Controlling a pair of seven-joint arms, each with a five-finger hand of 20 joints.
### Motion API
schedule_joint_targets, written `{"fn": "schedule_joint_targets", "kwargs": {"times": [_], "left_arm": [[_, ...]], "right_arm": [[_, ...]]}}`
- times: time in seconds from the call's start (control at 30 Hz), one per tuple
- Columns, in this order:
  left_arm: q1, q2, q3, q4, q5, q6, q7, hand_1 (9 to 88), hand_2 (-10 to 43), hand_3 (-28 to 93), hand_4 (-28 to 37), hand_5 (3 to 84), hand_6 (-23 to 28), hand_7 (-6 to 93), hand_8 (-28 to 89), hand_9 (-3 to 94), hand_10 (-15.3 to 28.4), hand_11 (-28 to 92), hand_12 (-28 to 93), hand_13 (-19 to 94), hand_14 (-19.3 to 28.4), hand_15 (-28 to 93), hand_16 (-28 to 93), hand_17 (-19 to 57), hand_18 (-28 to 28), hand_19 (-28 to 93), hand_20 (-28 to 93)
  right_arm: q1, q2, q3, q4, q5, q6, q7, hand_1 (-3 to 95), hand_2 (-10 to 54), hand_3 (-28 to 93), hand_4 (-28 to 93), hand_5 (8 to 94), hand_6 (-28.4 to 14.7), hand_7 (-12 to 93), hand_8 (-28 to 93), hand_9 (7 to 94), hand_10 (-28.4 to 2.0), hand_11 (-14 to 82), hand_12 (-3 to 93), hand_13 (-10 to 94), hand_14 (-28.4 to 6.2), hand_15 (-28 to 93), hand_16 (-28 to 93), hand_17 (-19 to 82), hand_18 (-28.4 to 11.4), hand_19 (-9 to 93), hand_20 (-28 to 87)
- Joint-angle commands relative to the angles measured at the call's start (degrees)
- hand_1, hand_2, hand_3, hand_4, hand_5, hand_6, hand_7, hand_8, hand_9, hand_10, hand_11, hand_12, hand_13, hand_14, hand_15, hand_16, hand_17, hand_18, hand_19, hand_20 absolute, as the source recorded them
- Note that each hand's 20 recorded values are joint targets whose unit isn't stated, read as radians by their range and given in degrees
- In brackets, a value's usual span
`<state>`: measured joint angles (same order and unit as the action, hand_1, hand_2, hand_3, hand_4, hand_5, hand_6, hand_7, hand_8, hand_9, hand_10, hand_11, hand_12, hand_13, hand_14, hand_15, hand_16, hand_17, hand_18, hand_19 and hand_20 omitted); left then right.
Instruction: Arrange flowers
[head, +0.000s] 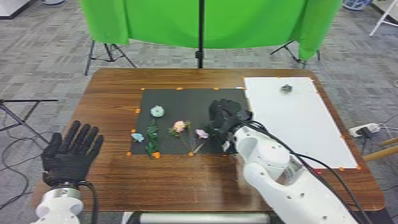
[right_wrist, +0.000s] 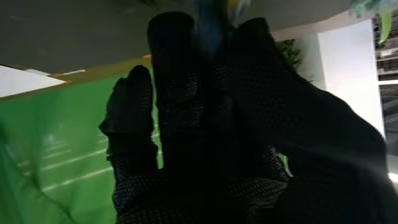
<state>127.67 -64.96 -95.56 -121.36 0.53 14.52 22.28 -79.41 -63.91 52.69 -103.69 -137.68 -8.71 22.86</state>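
Observation:
On the dark mat (head: 167, 96) lie a pale green bloom (head: 157, 111), a light blue flower (head: 137, 136), a peach-pink flower (head: 180, 126) and a lilac flower (head: 202, 134), with green stems. My right hand (head: 227, 114) is over the mat's right part, right of the lilac flower, covering what is beneath it. In the right wrist view, my right hand (right_wrist: 191, 135) has a blurred blue patch (right_wrist: 211, 22) by its far end; whether it is held is unclear. Green leaves (right_wrist: 289, 51) show behind it. My left hand (head: 69, 159) is open at the table's left edge.
A white board (head: 293, 120) covers the table's right side, with a small greyish object (head: 286, 88) near its far end. Orange marks dot the mat's border. A green cloth (head: 249, 25) on stands hangs beyond the brown table (head: 178, 187).

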Motion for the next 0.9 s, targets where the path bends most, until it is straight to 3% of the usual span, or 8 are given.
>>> {"fn": "schedule_joint_targets", "kwargs": {"times": [0.03, 0.17, 0.43, 0.57, 0.67, 0.77, 0.9], "left_arm": [[1.0, -0.4, -0.07, 0.37, 0.06, 0.18, -0.28, 25.7, 18.9, 77, -28.3, 42.9, 9.6, 10.5, -10, 39.2, 15.8, 22, 10, 32, 16.7, 41, -8, -6.9, 14.3, 39, 15], [0.8, -0.51, 0.03, 0.44, 0.18, 0.06, -0.48, 25.7, 18.8, 77, -28.3, 42.9, 9.5, 10.6, -10, 39.2, 15.7, 22, 10, 32, 16.7, 42, -8, -6.9, 14.3, 39, 15], [1.1, -0.64, -0.1, 0.32, 0.09, 0.17, -0.26, 25.8, 18.4, 77, -28.3, 42.7, 9.5, 10.6, -10, 39.2, 15.7, 22, 10, 32, 16.7, 42, -8, -6.9, 14.3, 39, 15], [0.8, -0.7, 0.18, 0.39, 0.06, -0.07, -0.2, 25.8, 18.4, 77, -28.3, 42.6, 9.5, 10.5, -10, 39.1, 15.7, 22, 10, 32, 16.7, 42, -8, -6.9, 14.3, 39, 15], [0.9, -0.67, 0.34, 0.27, 0.04, -0.12, 0.09, 25.8, 18.3, 77, -28.3, 42.6, 9.5, 10.6, -10, 39.2, 15.7, 22, 10, 32, 16.6, 42, -8, -6.9, 14.3, 39, 15], [1.0, -0.7, 0.52, 0.1, 0.07, -0.22, 0.32, 25.8, 18.3, 77, -28.3, 42.6, 9.5, 10.6, -10, 39.1, 15.7, 22, 10, 32, 16.6, 42, -8, -6.9, 14.3, 39, 15], [0.4, -0.41, 1.4, 0.02, 0.2, -0.63, 0.57, 25.9, 18.2, 77, -28.3, 42.6, 9.4, 10.7, -10, 39.1, 15.7, 22, 10, 32, 16.7, 42, -8, -6.9, 14.3, 39, 15]], "right_arm": [[-0.8, 0.3, 1.1, -0.6, 0.0, -0.4, 0.4, 51.3, -9.5, 75, -28, 62.1, -3.0, 27, -17, 62.5, -15.7, 34.5, 20.2, 62, -9.0, 51, 30, 33, -21.9, 86, 40], [-0.9, 0.5, 2.0, -1.3, 0.6, -0.2, 1.0, 47.0, -9.5, 79, -28, 61.1, -3.4, 24, -16, 61.6, -15.7, 33.1, 19.8, 61, -11.2, 58, 22, 32, -22.6, 86, 41], [-0.8, 1.0, 3.8, -3.3, 1.3, 0.3, 2.5, 42.5, -9.5, 78, -28, 59.6, -4.2, 19, -15, 60.8, -16.4, 30.3, 19.4, 59, -12.8, 63, 21, 32, -23.7, 88, 42], [1.3, 1.2, 5.7, -1.6, 1.5, 1.7, 4.0, 40.3, -9.5, 78, -28, 59.1, -4.6, 18, -14, 59.9, -16.9, 27.8, 18.7, 57, -13.7, 64, 21, 32, -24.1, 88, 43], [5.2, 1.8, 7.8, 3.4, 1.5, 3.3, 4.5, 38.9, -9.5, 79, -28, 56.8, -4.6, 16, -13, 55.8, -17.6, 20.1, 17.2, 53, -14.2, 55, 16, 29, -23.9, 82, 38], [10.1, 2.6, 8.7, 9.3, 2.3, 2.3, 7.4, 37.0, -9.5, 81, -28, 52.2, -4.7, 15, -13, 47.8, -17.2, 11.9, 14.7, 44, -15.6, 36, 13, 26, -24.1, 71, 29], [15.7, 3.6, 8.9, 17.2, 2.3, 2.6, 10.1, 35.9, -9.5, 81, -28, 46.6, -4.4, 12, -12, 42.9, -16.6, 7.6, 12.5, 40, -17.0, 23, 12, 27, -24.3, 63, 22]]}}
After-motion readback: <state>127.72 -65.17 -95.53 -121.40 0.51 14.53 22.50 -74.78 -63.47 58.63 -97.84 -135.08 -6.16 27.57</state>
